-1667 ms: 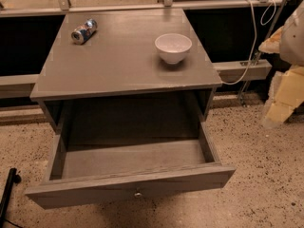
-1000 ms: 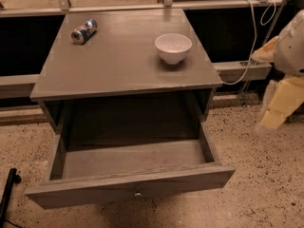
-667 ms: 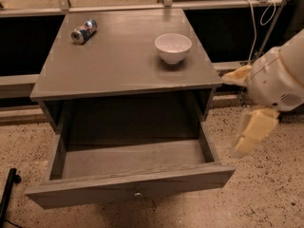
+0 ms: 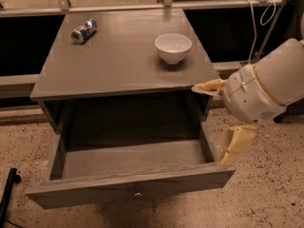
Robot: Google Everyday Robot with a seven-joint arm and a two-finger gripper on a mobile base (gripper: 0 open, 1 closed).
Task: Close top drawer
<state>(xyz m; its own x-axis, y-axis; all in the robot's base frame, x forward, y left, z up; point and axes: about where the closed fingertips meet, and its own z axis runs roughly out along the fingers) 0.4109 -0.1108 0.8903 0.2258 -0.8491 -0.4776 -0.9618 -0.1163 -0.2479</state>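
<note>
Gripper [image 4: 212, 126] with fingers [image 4: 236, 144] spread wide, grasping nothing. The open top drawer [image 4: 128, 188] has its right front corner just beside the lower fingertip.

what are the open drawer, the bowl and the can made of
The top drawer looks like wood or wood-look board, matt grey, with grain lines showing. The bowl is likely glazed ceramic, smooth and white, though plastic is possible. The can seems thin metal, by its shiny printed wall. The tool, open, hangs beside the drawer's right front corner.
</note>
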